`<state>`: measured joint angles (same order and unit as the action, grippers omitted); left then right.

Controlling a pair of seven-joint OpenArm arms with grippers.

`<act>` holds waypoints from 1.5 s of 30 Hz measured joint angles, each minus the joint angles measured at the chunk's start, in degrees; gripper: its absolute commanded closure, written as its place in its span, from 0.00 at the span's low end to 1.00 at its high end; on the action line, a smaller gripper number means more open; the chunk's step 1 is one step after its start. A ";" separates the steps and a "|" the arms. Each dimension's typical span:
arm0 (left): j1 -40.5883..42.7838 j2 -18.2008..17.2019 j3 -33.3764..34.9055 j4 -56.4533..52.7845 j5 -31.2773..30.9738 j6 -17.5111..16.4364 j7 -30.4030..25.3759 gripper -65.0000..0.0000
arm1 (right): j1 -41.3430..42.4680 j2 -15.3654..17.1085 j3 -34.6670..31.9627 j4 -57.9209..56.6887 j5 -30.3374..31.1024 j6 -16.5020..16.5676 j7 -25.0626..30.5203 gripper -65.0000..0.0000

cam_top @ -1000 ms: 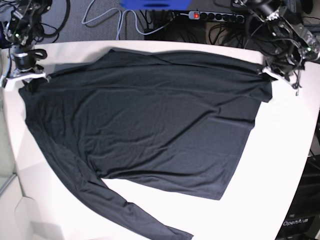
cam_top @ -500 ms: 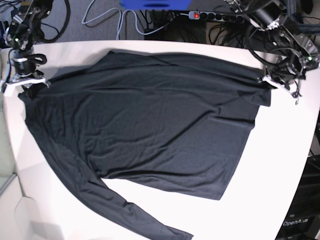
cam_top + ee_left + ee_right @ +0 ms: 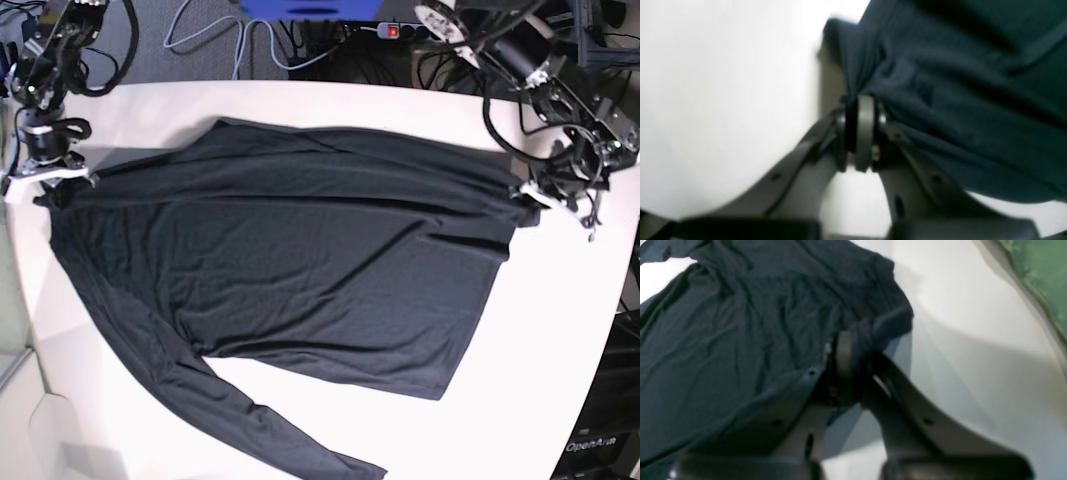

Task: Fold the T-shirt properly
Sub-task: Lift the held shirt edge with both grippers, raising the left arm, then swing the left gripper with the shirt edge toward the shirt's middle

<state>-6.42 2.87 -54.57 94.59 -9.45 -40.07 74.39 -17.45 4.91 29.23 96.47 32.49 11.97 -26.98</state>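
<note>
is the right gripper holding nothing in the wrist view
No, the right gripper is shut on a bunched corner of the black shirt above the white table.

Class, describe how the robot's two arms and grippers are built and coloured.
Both arms are black, with loose black cables looping around them. The left gripper and right gripper have dark grey, curved fingers with small round holes and pale grey pads at the tips. From the base view, white parts show near each gripper.

surface: white table [image 3: 560,330] | on it: black T-shirt [image 3: 300,260], far edge held up by both grippers
</note>
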 measured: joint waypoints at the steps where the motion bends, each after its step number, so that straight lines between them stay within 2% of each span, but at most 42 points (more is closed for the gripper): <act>1: -0.09 0.39 -0.04 0.63 0.00 0.02 0.02 0.98 | 0.13 0.00 0.00 0.00 0.00 0.00 0.02 1.00; 8: -0.96 2.21 -0.02 3.19 0.00 0.00 0.20 0.98 | 1.09 0.13 0.00 -0.09 -0.04 0.00 -0.13 1.00; 27: -8.33 2.91 -0.24 2.82 -0.24 0.00 0.00 0.98 | 6.69 1.62 -0.04 -3.80 0.00 -0.02 0.22 1.00; 29: -8.72 3.02 -0.28 2.78 0.15 1.62 0.04 0.98 | 6.80 1.90 -0.07 -3.80 0.00 0.00 0.00 1.00; 31: -9.60 2.99 -0.31 2.62 0.44 1.77 0.22 0.98 | 6.95 2.36 0.07 -3.80 -0.07 -0.07 -0.04 1.00; 38: -11.76 2.73 -0.33 -3.08 0.26 1.75 -0.04 0.98 | 9.42 3.30 -0.02 -6.56 0.15 -0.02 0.00 1.00; 45: -12.04 2.45 -0.13 -6.45 0.26 1.97 -6.12 0.98 | 11.17 5.07 -0.09 -11.21 -0.02 -0.04 0.02 1.00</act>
<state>-18.46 5.32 -54.70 88.14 -9.19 -38.11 68.27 -6.28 9.98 29.15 85.25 32.47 11.92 -26.96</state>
